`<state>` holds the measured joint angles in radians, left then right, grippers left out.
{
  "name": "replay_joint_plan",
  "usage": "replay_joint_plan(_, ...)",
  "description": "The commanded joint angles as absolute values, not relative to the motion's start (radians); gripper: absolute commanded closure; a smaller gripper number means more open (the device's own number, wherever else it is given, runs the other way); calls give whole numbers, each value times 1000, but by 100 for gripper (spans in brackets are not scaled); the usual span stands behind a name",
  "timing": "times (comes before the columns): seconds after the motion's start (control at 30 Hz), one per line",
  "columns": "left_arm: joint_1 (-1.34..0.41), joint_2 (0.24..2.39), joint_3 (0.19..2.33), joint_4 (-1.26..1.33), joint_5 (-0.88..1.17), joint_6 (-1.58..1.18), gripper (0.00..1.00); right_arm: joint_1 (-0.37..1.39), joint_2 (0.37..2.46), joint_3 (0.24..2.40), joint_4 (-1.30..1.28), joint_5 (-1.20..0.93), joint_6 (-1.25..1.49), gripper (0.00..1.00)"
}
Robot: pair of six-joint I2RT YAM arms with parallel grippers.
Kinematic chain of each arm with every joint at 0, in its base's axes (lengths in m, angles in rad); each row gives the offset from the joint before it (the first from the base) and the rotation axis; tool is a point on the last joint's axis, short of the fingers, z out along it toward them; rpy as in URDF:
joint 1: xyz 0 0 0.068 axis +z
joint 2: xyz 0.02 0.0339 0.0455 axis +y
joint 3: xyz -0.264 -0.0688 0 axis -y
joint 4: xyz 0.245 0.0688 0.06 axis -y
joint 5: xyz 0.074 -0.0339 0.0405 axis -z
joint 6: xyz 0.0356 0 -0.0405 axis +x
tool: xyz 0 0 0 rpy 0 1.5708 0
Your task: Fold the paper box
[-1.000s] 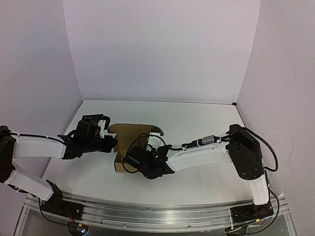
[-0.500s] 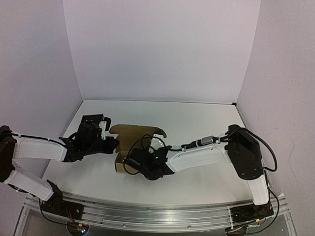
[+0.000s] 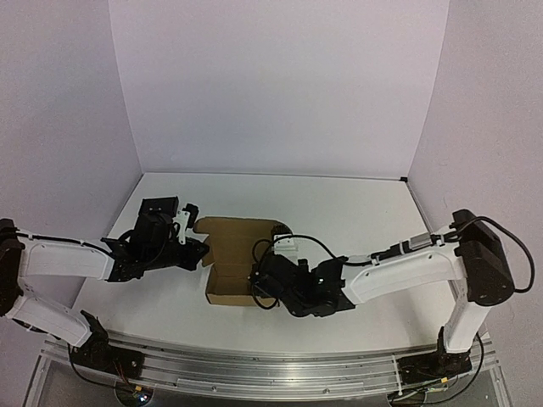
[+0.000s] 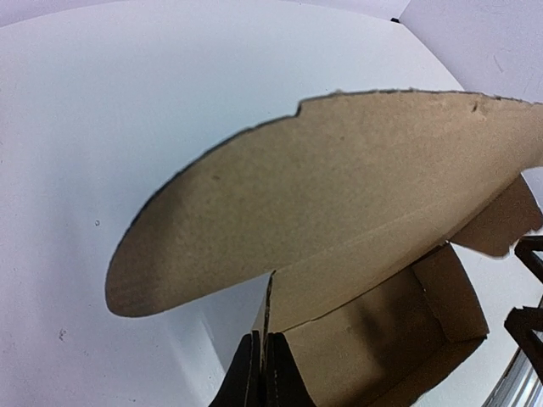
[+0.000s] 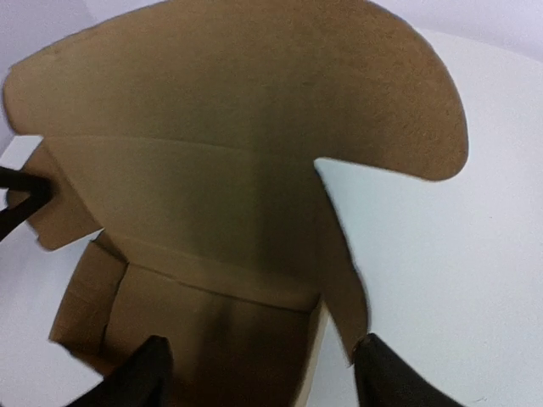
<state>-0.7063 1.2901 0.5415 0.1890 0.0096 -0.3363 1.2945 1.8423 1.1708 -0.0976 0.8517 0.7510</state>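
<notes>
Closing stage judged: paper box (image 3: pixel 242 263) tray was formed, lid flap (image 4: pixel 339 186) left upright. Corner edge was pinched by left gripper (image 4: pixel 261 360); right gripper (image 5: pixel 263 365) was spread wide, nothing held. Next: lid to be pressed down, tucked.

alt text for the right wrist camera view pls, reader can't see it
A half-folded brown cardboard box fills the view, its lid raised with a rounded flap at the upper right, on a white table. The right arm's jaws stand wide open at the bottom edge, in front of the box.
</notes>
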Motion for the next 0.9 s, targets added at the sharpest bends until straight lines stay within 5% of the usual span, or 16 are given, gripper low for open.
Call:
replay_joint_plan(0.0,-709,1259,553,178,39,-319,97,1294,1723,1062,28,644,538,12)
replay_joint_plan(0.33,-704,1204,562,150,74,-207,73,1247,1458,857,42,471,330,5)
replay_joint_plan(0.5,-704,1137,571,91,84,-168,46,1150,1333,811,42,358,230,5)
replay_joint_plan(0.87,-667,973,627,-131,50,62,7,841,1402,1058,-154,-150,-147,8)
